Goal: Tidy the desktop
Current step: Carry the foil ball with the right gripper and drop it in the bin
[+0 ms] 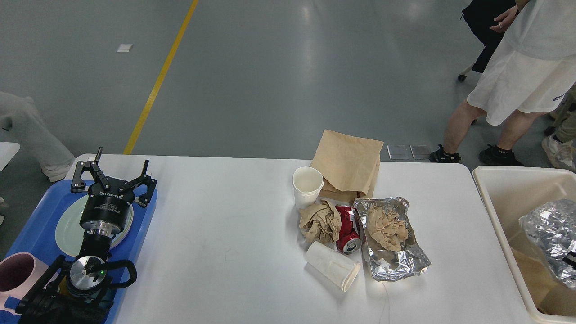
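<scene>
Head view, table (234, 252): fills lower frame; stiff, heavy, smooth; not for lifting.
Litter: paper cup (333, 271) light, crushable, best taken across its middle; foil tray (396, 263) flimsy.
Left gripper (114, 173): fingers spread wide, empty, above blue tray (33, 236).
Right gripper: hidden; dark bit by bin foil (551, 234), cannot tell.

The desktop (225, 252) is a broad, smooth white tabletop with rounded corners (a few faint scuffs show), lying flat and filling the lower view; litter sits clustered right of its centre.
</scene>
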You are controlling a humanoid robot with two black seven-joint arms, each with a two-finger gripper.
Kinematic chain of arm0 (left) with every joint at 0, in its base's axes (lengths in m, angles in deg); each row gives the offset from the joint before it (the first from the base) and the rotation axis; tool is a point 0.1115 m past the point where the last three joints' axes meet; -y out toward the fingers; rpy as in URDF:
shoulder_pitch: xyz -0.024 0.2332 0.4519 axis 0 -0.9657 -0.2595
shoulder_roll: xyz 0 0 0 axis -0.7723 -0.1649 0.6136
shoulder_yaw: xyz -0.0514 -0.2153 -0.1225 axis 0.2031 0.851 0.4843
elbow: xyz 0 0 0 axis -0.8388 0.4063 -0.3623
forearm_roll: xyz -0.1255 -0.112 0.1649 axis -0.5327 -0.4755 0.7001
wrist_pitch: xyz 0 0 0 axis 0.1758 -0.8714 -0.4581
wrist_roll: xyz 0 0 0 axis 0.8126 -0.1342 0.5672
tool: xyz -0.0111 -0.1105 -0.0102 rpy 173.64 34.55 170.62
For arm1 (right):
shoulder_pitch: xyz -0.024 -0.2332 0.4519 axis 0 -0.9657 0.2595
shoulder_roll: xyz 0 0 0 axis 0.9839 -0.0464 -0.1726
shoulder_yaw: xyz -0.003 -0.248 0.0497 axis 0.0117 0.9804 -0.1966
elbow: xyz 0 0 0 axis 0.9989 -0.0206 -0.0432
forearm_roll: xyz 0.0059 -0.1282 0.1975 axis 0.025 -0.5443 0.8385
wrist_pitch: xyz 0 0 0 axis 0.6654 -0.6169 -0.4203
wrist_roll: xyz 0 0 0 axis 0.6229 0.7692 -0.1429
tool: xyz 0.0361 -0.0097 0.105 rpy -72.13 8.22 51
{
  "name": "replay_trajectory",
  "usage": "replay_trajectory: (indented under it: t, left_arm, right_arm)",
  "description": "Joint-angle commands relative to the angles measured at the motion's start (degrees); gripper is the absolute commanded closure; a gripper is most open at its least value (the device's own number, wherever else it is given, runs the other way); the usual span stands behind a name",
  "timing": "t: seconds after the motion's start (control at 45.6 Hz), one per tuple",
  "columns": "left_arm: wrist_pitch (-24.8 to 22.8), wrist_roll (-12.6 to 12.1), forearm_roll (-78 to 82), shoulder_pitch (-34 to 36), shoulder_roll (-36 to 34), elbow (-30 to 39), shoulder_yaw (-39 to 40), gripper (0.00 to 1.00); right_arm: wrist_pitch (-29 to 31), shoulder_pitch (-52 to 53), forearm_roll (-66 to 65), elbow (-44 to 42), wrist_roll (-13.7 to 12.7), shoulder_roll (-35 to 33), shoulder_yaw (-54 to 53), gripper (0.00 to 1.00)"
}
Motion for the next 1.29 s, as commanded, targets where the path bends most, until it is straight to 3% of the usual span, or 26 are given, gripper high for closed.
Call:
replay_trajectory:
  t: [0.0,0.176,0.527,0.548,0.592,0.68,1.031,1.272]
  left_arm:
    - [0.00,0.00,0.00,-0.01,0.08,0.00,0.00,0.03]
    - [0.00,0.00,0.00,-0.01,0.08,0.00,0.00,0.03]
    - [0.00,0.00,0.00,0.08,-0.01,0.00,0.00,0.03]
    - [0.00,0.00,0.00,0.08,0.08,0.00,0.00,0.03]
    - [0.00,0.00,0.00,0.08,-0.01,0.00,0.00,0.03]
    - [0.00,0.00,0.00,0.08,-0.01,0.00,0.00,0.03]
    - [0.00,0.00,0.00,0.08,-0.01,0.00,0.00,0.03]
    - [0.00,0.00,0.00,0.08,-0.01,0.00,0.00,0.03]
  right_arm:
    - [-2.17,-3.08,0.01,-2.69,-1.02,1.90,-1.30,1.00]
    - [-6.13,-5.10,0.01,-2.60,-1.55,3.30,-1.04,1.00]
    - [-6.13,-6.77,-0.34,-2.51,-1.64,4.97,-1.39,1.00]
    - [-6.48,-7.04,-0.34,-2.60,-1.55,4.71,-1.39,0.65]
    - [-7.53,-7.21,-0.34,-2.60,-1.55,4.62,-1.39,0.35]
    - [-9.82,-7.30,-0.34,-2.42,-1.55,4.53,-1.30,0.01]
    - [-9.56,-5.55,-0.87,-0.93,-1.55,3.30,-1.39,0.00]
    - [-9.30,7.71,-3.58,16.19,-1.81,-6.53,0.01,0.00]
